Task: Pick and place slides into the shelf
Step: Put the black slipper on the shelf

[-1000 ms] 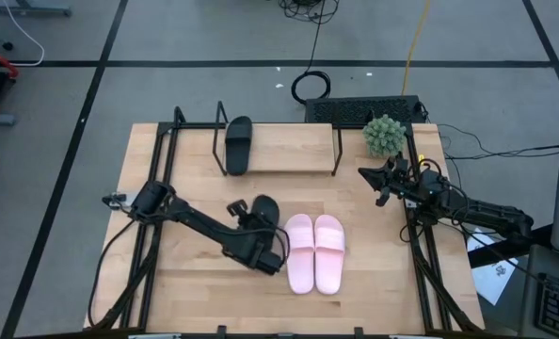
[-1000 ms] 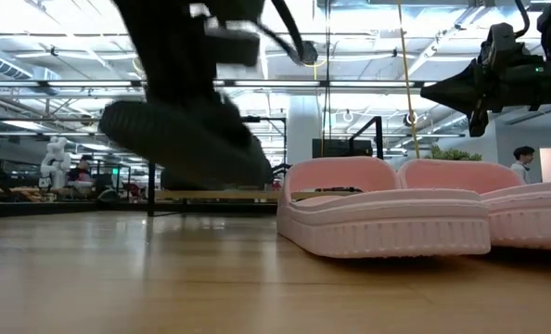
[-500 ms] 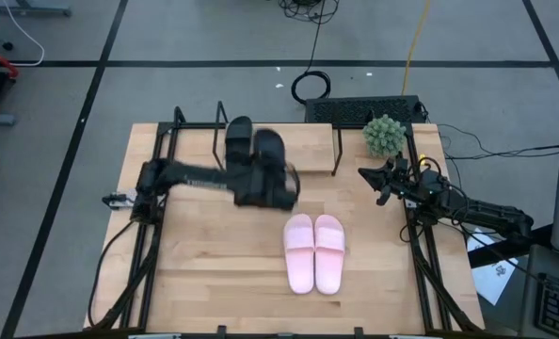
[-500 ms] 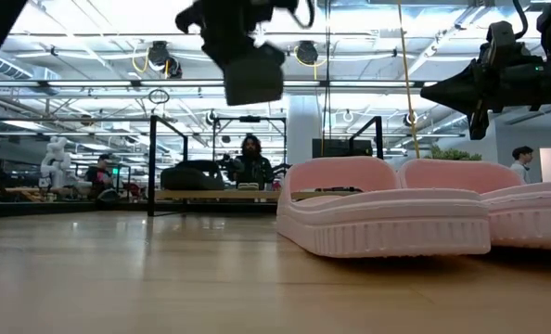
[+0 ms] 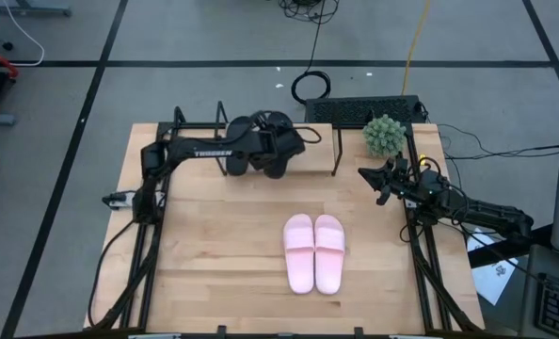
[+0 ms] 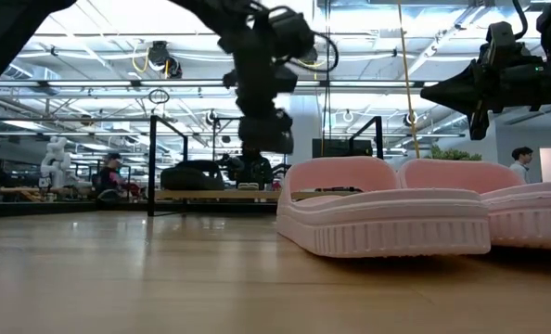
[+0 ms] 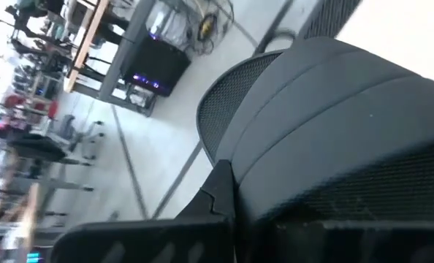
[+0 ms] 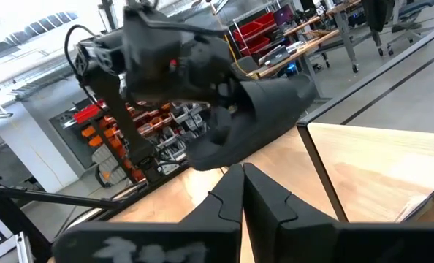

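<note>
Matte black slide (image 5: 278, 143), wide-strapped, clamped in left gripper (image 5: 268, 141) over shelf (image 5: 308, 149) at twelve o'clock, beside its mate (image 5: 234, 151) on the pale board. Smooth pink pair (image 5: 314, 251) at table centre. Right gripper (image 5: 381, 181) idle at three o'clock, jaws closed.

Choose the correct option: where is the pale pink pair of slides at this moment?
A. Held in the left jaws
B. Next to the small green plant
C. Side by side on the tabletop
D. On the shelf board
C: the pale pink pair lies side by side on the tabletop, apart from the shelf and both arms.
</note>
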`<state>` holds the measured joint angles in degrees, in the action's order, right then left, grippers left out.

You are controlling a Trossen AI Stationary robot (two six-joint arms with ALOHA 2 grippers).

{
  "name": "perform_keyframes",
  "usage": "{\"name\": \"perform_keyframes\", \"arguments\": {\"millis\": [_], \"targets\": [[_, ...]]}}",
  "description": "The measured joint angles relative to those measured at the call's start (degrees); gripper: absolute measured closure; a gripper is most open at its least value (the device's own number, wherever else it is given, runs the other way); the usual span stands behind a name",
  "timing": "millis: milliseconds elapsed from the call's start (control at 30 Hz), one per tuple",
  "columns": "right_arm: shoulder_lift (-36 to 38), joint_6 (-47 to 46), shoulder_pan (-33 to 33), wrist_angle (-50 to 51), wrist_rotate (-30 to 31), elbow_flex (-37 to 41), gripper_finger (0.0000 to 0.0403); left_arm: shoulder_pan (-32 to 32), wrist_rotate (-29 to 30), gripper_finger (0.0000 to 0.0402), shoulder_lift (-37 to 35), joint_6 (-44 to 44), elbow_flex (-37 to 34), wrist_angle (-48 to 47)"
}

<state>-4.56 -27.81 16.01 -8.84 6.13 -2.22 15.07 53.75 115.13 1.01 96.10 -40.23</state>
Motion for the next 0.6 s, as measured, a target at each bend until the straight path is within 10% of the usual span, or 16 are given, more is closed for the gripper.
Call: {"name": "perform_keyframes", "arguments": {"millis": [600], "targets": [[0.0,0.1,0.0,-0.2,1.7,0.0,0.0403,8.1,-8.9,0.0402,-0.1,4.6,-11.4,14.4]]}}
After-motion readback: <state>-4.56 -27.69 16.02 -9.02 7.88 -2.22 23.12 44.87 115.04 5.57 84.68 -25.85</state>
